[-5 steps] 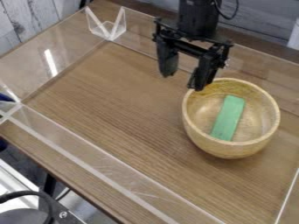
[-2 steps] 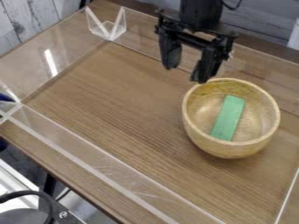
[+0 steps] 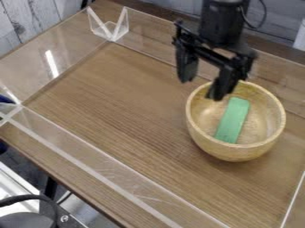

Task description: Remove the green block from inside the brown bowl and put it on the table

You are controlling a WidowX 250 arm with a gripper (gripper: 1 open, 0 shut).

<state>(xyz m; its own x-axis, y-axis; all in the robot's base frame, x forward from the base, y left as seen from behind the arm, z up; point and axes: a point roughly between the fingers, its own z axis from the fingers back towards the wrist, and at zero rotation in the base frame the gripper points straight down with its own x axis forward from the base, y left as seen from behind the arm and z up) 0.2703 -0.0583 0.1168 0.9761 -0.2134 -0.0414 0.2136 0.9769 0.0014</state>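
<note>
Gripper [image 3: 205, 80] now rightward, open-jawed over brown bowl [image 3: 205, 141] rim.

Single view, fixed camera, set outside the near-left corner of the table [image 3: 107, 116] and raised above it.

Facing: downward at a slant, across the tabletop toward its far right; plank lines run diagonally from upper left to lower right.

Range: medium; the table fills nearly the whole frame, its right edge cut off.

Coverage: near clear acrylic wall [image 3: 95, 165] crossing the lower left; far wall along the top; brown bowl [image 3: 237, 120] at right of centre, its interior open to view from above; end effector [image 3: 210, 78] seen from its front and slightly from above, arm cropped by the top edge.

Second view: none, so no shared area.
</note>
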